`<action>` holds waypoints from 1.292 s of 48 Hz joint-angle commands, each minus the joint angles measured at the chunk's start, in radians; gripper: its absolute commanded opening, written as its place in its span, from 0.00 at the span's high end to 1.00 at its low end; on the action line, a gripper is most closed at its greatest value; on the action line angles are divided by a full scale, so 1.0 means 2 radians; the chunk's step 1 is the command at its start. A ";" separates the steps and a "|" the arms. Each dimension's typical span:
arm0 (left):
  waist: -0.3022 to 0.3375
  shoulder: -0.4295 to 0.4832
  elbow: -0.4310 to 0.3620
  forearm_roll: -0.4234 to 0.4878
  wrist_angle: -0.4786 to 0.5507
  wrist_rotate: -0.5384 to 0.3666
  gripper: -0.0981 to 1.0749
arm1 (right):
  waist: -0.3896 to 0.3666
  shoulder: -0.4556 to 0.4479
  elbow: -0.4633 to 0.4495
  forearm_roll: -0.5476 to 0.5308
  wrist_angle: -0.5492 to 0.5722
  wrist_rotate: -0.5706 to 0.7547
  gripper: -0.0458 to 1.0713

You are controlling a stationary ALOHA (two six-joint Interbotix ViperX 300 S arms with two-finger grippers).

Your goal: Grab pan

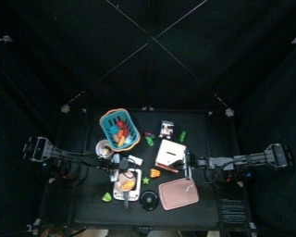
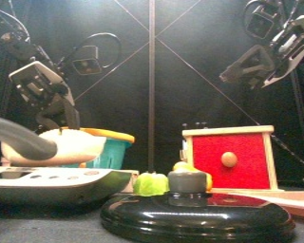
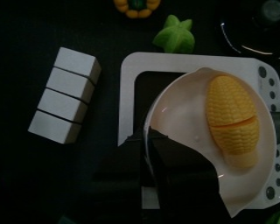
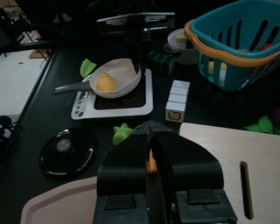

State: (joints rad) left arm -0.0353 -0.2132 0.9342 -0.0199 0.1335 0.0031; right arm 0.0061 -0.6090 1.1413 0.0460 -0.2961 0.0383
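The pan [image 3: 184,118] is white, holds a yellow corn cob [image 3: 234,109] and is held just above a white toy stove [image 3: 143,70]. It also shows in the right wrist view [image 4: 116,80] with its grey handle [image 4: 66,87], in the front view [image 2: 60,147] and in the top view [image 1: 123,181]. My left gripper [image 3: 143,162] holds the pan's near rim, jaws closed on it; it shows in the front view [image 2: 47,95]. My right gripper [image 4: 152,162] is shut and empty, raised over a wooden board [image 4: 241,157], apart from the pan.
A teal basket [image 4: 236,44] stands behind the stove. A row of white blocks [image 3: 63,92] lies beside the stove. A black lid [image 2: 193,214] and a pink board [image 1: 179,194] lie at the front. A red-fronted wooden box [image 2: 231,157] stands to the right. Small green toys [image 3: 175,33] lie around.
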 commanded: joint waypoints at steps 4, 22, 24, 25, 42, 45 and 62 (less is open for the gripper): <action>0.000 -0.027 -0.013 -0.003 -0.005 -0.002 0.55 | -0.002 -0.002 -0.013 -0.001 -0.002 -0.001 0.95; 0.000 -0.039 -0.012 -0.008 -0.005 -0.002 0.55 | -0.003 -0.002 -0.010 -0.001 -0.002 -0.001 0.95; 0.000 -0.039 -0.012 -0.008 -0.005 -0.002 0.55 | -0.002 -0.002 -0.010 -0.001 -0.002 -0.001 0.95; 0.000 -0.038 -0.012 -0.008 -0.005 -0.002 0.55 | -0.003 -0.002 -0.010 -0.001 -0.001 -0.001 0.95; 0.000 -0.039 -0.012 -0.008 -0.005 -0.002 0.55 | -0.002 -0.002 -0.010 0.002 -0.001 -0.001 0.95; 0.001 -0.038 -0.012 -0.009 -0.005 -0.002 0.55 | -0.003 -0.002 -0.011 0.002 -0.002 -0.001 0.95; 0.000 -0.035 -0.014 -0.008 -0.005 -0.002 0.55 | -0.003 -0.002 -0.012 0.002 -0.001 0.000 0.95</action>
State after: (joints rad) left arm -0.0353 -0.2792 0.9357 -0.0353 0.1319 0.0000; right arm 0.0015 -0.6075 1.1413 0.0476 -0.2945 0.0383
